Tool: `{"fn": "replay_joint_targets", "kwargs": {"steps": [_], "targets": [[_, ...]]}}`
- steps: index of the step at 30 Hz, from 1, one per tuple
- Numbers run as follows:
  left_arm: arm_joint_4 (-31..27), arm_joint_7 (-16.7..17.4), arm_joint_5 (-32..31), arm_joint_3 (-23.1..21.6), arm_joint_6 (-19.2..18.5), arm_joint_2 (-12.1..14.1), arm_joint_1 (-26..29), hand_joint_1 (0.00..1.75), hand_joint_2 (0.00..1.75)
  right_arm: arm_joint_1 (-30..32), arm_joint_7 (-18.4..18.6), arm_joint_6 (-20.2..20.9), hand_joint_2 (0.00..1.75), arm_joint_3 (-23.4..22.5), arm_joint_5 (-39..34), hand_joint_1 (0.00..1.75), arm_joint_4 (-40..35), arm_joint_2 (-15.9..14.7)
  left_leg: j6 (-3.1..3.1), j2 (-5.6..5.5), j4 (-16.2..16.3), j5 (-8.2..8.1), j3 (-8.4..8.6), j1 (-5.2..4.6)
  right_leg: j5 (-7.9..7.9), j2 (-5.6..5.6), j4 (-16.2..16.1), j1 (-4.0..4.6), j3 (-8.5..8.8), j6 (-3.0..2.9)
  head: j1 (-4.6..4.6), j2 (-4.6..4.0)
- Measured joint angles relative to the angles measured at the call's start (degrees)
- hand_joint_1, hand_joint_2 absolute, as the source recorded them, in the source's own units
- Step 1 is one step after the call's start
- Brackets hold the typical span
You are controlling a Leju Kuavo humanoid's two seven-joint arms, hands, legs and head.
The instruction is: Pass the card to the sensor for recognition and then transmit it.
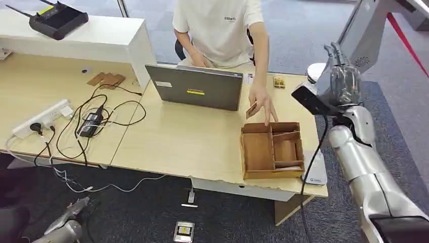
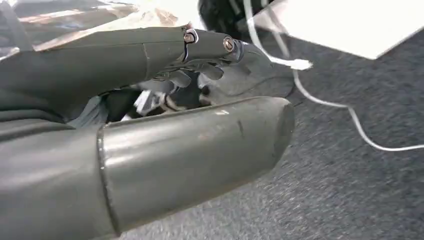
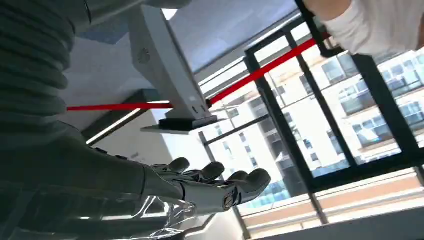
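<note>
A person's hand [image 1: 263, 101] holds a small brown card [image 1: 251, 110] just above the far edge of the wooden compartment box [image 1: 259, 152] on the table. My right hand [image 1: 341, 76] is raised beside the table's right end, fingers pointing up and spread, holding nothing; it is to the right of the card and apart from it. The right wrist view shows that hand [image 3: 200, 187] empty against the windows. My left hand [image 1: 66, 223] hangs low by the floor at the left; the left wrist view shows its thumb [image 2: 190, 155] and fingers [image 2: 200, 47] apart with nothing between them.
A grey laptop [image 1: 195, 86] stands on the table [image 1: 187, 142] in front of the seated person [image 1: 217, 25]. A small yellow-and-dark device [image 1: 279, 82] lies behind the box, a grey pad [image 1: 316, 172] at the table's right edge. A power strip [image 1: 43, 117] and cables [image 1: 86, 126] cover the left side.
</note>
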Motion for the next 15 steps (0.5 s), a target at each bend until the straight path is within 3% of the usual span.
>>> {"fn": "replay_joint_targets", "kwargs": {"steps": [6,11,15], "targets": [[0.1,-1.2,2.3,2.2,2.0,0.7,3.6,0.0,0.0,4.7,-2.1,-4.3,1.75,-5.5,-4.2,0.0,0.4,-4.6,0.0,0.0,0.0,-0.01,0.0,0.0,0.0,0.0,0.0,0.0,-0.03,0.0,0.0,0.0],[0.2,-2.8,5.4,4.3,5.2,0.4,7.7,0.0,0.0,10.0,-3.5,-12.9,1.75,-11.0,-10.4,0.0,2.7,-8.0,0.03,-0.03,0.0,-0.07,-0.01,0.0,-0.05,-0.01,0.0,-0.01,0.0,0.06,0.0,0.0],[0.5,-3.8,7.3,6.2,6.6,-0.1,10.9,0.0,0.0,13.5,-6.9,-13.3,1.75,-19.5,-8.3,0.0,4.2,-10.3,0.08,-0.01,0.0,-0.15,-0.02,-0.08,-0.06,0.07,-0.1,-0.08,-0.05,0.07,-0.02,0.0]]}}
